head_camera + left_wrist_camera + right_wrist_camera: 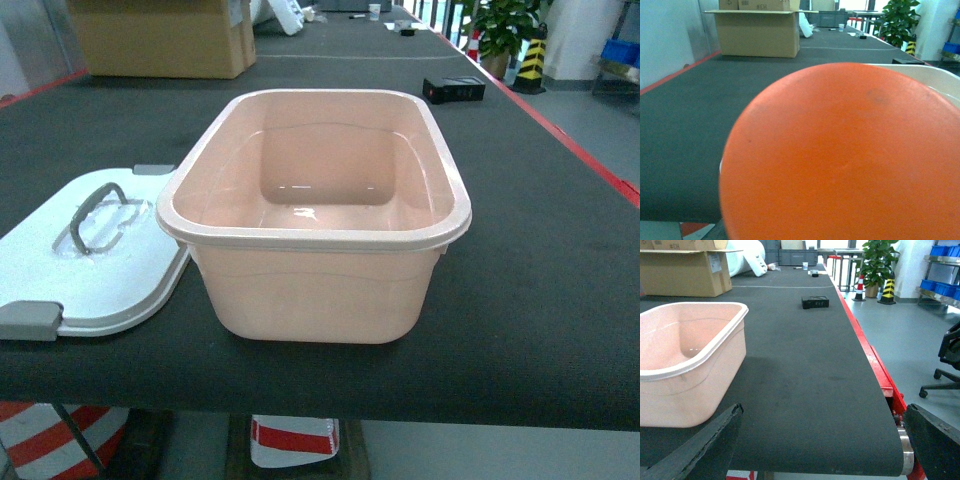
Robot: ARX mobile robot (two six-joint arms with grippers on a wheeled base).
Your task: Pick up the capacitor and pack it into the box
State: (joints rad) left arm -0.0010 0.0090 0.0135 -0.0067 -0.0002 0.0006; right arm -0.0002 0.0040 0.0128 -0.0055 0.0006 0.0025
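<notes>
Pink box (314,215) sits open, upright, near the front edge of the dark table (540,260), about mid-width; inside looks bare & glossy. Long axis runs away from the robot, short wall facing front. Its white lid (85,265) lies flat just to the left, handle up, right edge tucked up against/under the box rim, grey latch tab at the near corner by the table edge. Right of the box is a wide open stretch of table out to the red edge strip. Further back: small black case (454,89) on the right, cardboard carton (165,36) back left, both well apart from the box. Right pincer (815,450): jaws spread wide, holding nothing, low at the front table edge, right of the box. Left pincer: holding something, an orange disc (845,155) fills the left wrist view. Can't tell whether the disc is the capacitor.
</notes>
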